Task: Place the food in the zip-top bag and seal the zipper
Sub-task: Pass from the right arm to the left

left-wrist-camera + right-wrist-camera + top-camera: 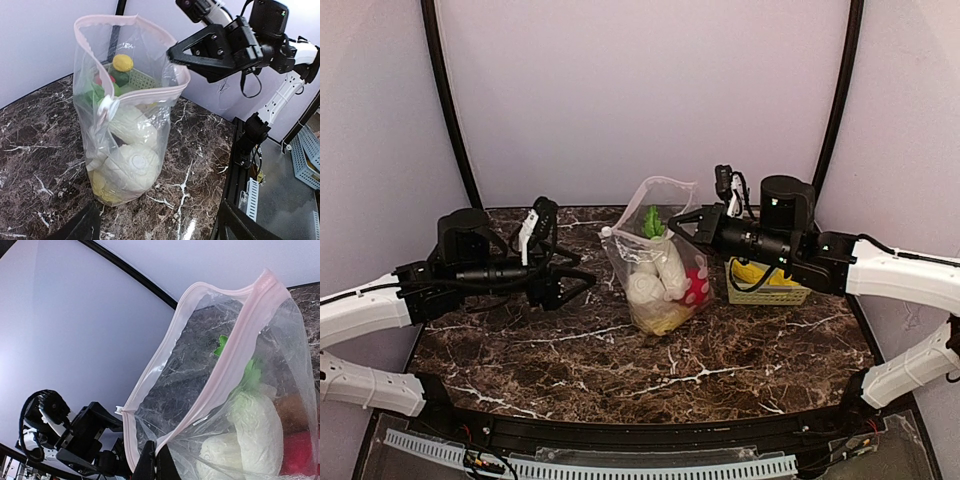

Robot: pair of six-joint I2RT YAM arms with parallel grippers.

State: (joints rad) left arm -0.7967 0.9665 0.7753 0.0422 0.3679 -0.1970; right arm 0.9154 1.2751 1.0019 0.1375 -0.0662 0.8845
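Zip-top bag: the zip-top bag [655,265] stands upright mid-desk with its mouth gaping and the food [660,282] piled inside.
Zipper: the zipper [150,92] is unsealed, with its slider tab [107,109] at the end facing the left tool.
Desk: the desk [740,345] has walls close behind and beside it, and bare marble in front.
Right tool: the right tool [155,462] is pinched narrow on the bag's rim.
Left tool: the left tool [582,280] is spread wide, apart from the bag, with bare marble between.
Basket: the green basket [770,293] sits under the right arm, near the bag.
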